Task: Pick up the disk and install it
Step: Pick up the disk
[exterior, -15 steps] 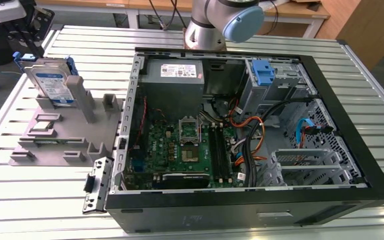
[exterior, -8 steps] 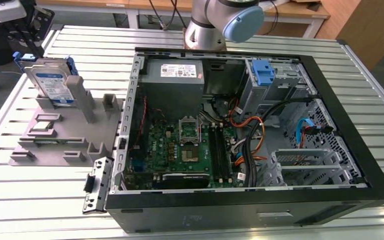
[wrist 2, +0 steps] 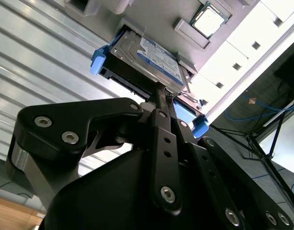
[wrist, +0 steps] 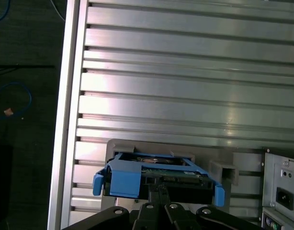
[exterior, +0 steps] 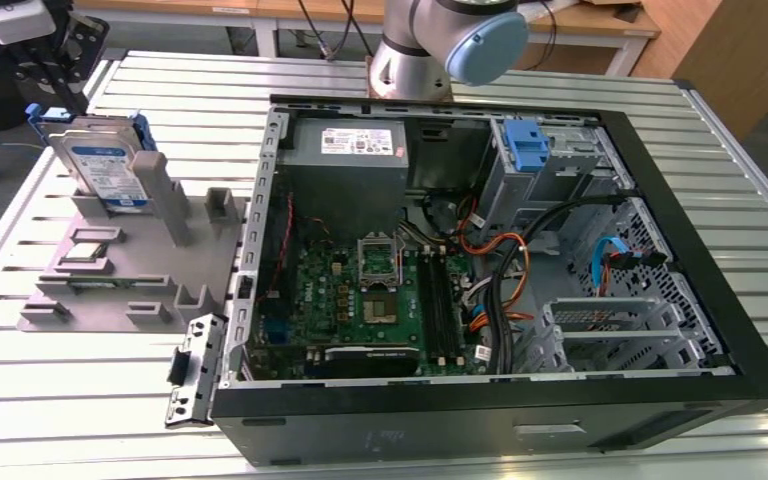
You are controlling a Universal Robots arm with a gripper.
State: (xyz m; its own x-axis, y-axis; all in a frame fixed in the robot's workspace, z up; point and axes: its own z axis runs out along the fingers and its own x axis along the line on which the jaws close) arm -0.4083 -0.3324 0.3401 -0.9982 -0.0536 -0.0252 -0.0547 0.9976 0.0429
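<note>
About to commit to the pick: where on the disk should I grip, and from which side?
I'd take the disk by its free upper edge, between the blue rails, pinching across its thin body from straight above. It stands on edge in the grey holder, which boxes in its lower part.

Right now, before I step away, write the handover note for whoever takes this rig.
The gripper is at the exposed edge of the hard drive; it is not clamped on it.
The hard drive stands on edge in the grey holder on the slatted table, at the exterior view's left of the open computer case.
Done: gripper lined up at the drive.
Left: the drive is not yet lifted out of the holder and not yet installed in the case.
</note>
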